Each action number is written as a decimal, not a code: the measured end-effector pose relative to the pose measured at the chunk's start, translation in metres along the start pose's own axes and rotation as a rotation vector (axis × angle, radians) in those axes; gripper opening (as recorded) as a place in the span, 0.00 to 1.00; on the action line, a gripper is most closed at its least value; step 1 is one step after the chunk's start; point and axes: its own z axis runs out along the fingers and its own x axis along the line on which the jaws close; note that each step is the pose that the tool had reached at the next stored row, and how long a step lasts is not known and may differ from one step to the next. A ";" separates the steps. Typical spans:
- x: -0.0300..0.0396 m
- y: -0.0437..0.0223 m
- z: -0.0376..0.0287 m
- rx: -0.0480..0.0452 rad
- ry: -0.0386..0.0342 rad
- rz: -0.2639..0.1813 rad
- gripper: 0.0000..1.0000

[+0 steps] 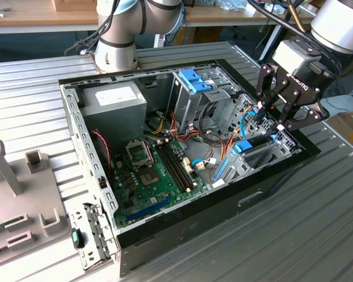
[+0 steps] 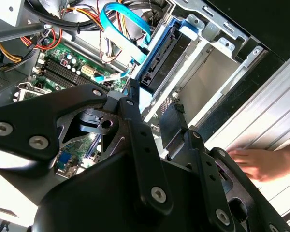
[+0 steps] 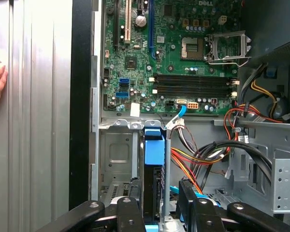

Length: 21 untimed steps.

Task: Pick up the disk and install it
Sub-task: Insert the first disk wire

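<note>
Where it stands on edge in the metal bay beside the motherboard, the disk shows a dark, narrow side capped by its light-blue rail. The gripper hangs just above it, jaws open, one finger to each side.

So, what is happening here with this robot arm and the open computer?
A robot arm's black gripper hangs low over the drive-bay corner of the open black computer case, which lies on a ribbed metal table. Its fingers are apart, on either side of the flat hard drive with the light-blue plastic rail, which stands on edge in the bay. A person's hand rests on the table.
</note>
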 end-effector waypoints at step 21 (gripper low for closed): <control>-0.0012 -0.0517 -0.0007 -0.0046 0.0021 -0.134 0.44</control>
